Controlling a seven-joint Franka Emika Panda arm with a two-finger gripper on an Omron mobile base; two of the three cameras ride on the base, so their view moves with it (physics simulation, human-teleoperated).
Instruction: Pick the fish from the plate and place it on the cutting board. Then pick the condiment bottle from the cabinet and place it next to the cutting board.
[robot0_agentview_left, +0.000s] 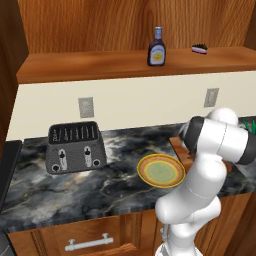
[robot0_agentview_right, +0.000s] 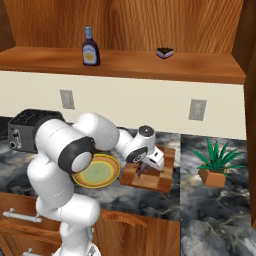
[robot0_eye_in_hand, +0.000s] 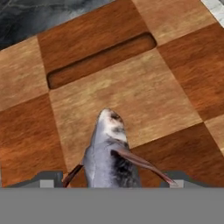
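Dark marbled countertop runs under a wood-grain cabinet (robot0_agentview_left: 125, 62), and I read the scene across from the left: a black toaster (robot0_agentview_left: 75, 146) against the cream backsplash, then the yellow plate (robot0_agentview_left: 161, 170) with its orange-brown rim and pale green centre, which looks bare of fish, then the checkered cutting board (robot0_agentview_right: 165, 176) just beside the plate, and a small potted plant (robot0_agentview_right: 216, 162) further right. My gripper (robot0_agentview_right: 141, 171) hangs low over the board, and in the hand view the fish (robot0_eye_in_hand: 108, 151) lies on a lighter block just short of the board's handle slot. I cannot see the fingertips clearly enough to say whether the jaws are parted, so I won't call it either way, though I judge the fish to be down on the wood rather than gripped. To finish this step well I would lift straight up, with no sideways drift that could drag the fish, and only swing away once clear of it. The fish itself is slender, grey along the back with a paler mottled head and thin brownish fins; it looks slippery and easy to nudge. Up on the cabinet shelf the condiment bottle (robot0_agentview_left: 157, 47) stands upright, dark brown with a bluish cap and yellow label, well apart from a small black-and-pink object (robot0_agentview_left: 199, 48) to its right.
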